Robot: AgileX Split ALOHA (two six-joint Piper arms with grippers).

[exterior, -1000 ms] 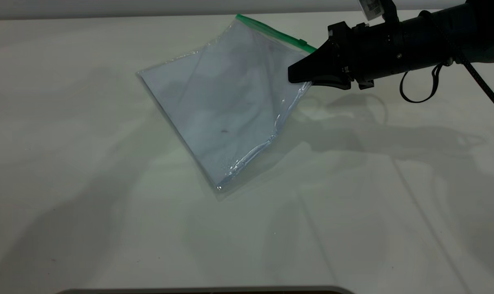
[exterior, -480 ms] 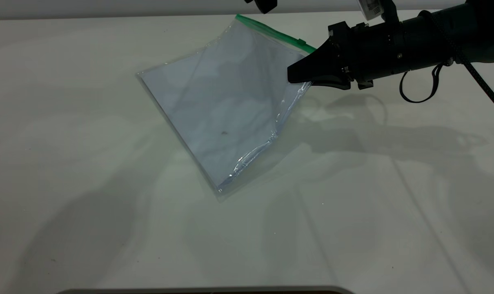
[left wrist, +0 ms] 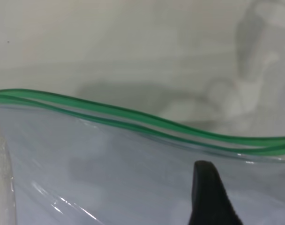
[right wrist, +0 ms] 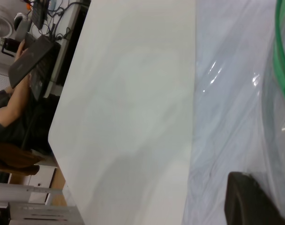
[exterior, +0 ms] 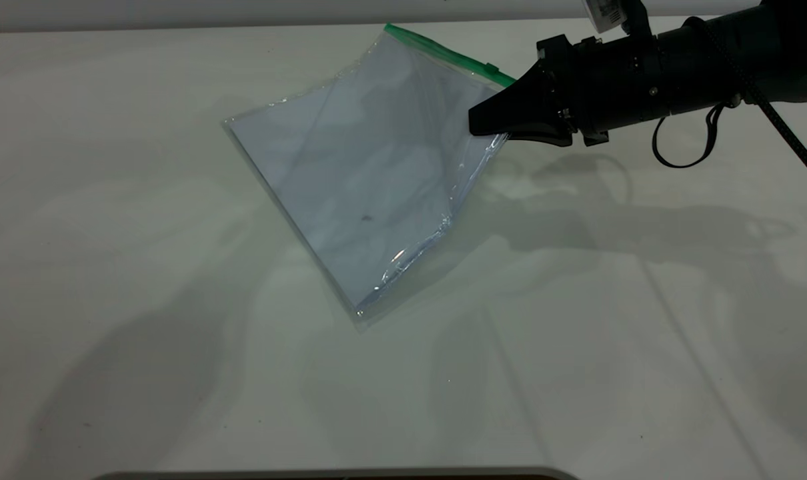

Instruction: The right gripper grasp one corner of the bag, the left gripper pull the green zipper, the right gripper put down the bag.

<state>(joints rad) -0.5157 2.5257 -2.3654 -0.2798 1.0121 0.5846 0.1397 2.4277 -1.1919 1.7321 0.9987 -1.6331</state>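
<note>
The bag (exterior: 370, 180) is a clear pouch with white paper inside. Its near corner rests on the table and its far right side is lifted. The green zipper (exterior: 443, 53) runs along the raised far edge, with its small slider tab (exterior: 492, 68) close to my right gripper (exterior: 487, 123). That black gripper is shut on the corner of the bag where the green strip ends. My left gripper (left wrist: 248, 180) is outside the exterior view. In the left wrist view its fingers (left wrist: 208, 197) stand wide apart over the clear plastic, just short of the green zipper (left wrist: 147, 123).
The white table (exterior: 143, 333) spreads around the bag. The right wrist view shows the table's edge, with a seated person (right wrist: 11, 108) and a laptop beyond it. A dark rim (exterior: 337, 475) lies at the exterior view's bottom edge.
Half a second ago a dark part of the left arm showed at the exterior view's top edge; it is out of that view now. The bag and right gripper have barely moved.
</note>
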